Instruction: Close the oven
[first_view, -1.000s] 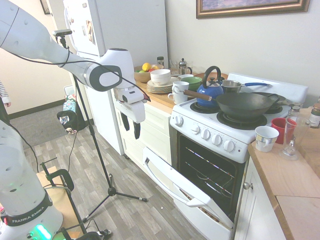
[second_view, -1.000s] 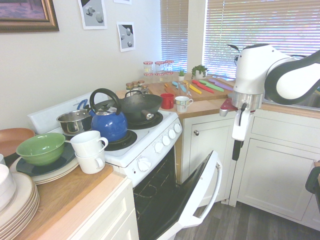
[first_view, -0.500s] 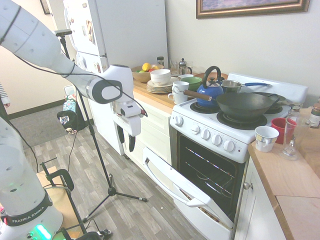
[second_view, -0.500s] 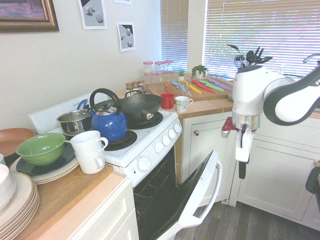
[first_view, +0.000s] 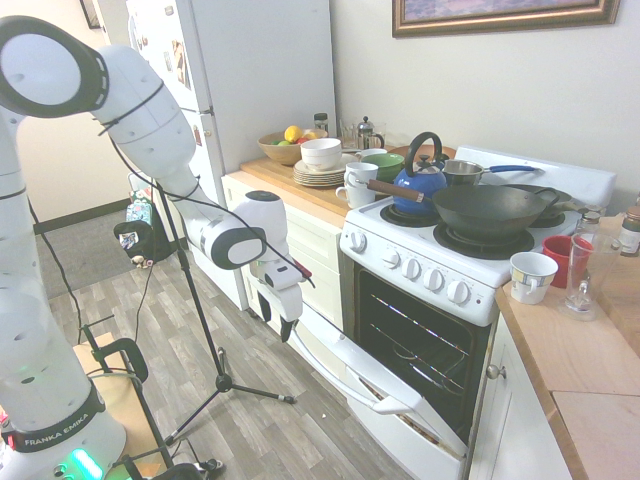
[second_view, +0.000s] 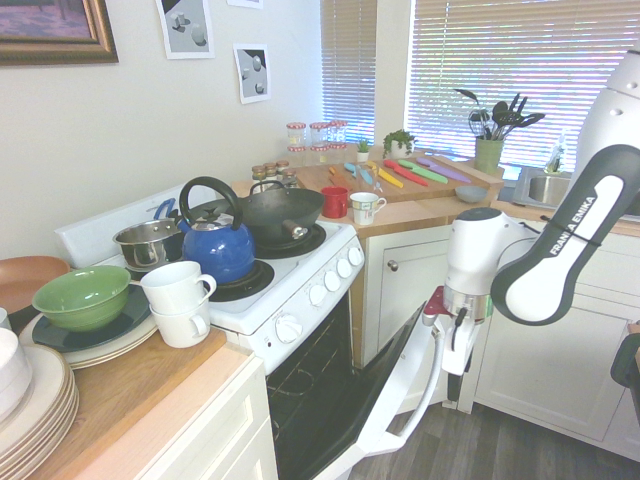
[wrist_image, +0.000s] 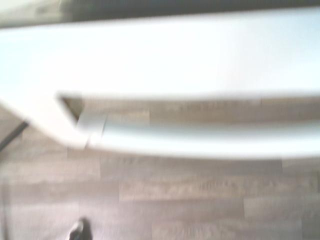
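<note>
Beside the stove (first_view: 430, 270), whose enamel is seen as smooth and glossy, wood grain is shown by the counter (second_view: 150, 400). On it, glossy blue is seen on the kettle (second_view: 220, 250), shiny metal on the saucepan (second_view: 150, 244).

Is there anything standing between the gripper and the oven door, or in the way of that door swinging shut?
Nothing visible: the gripper is right by the oven door, and the cavity it must cover shows no obstruction.

Five white oven knobs (first_view: 411, 268).
</note>
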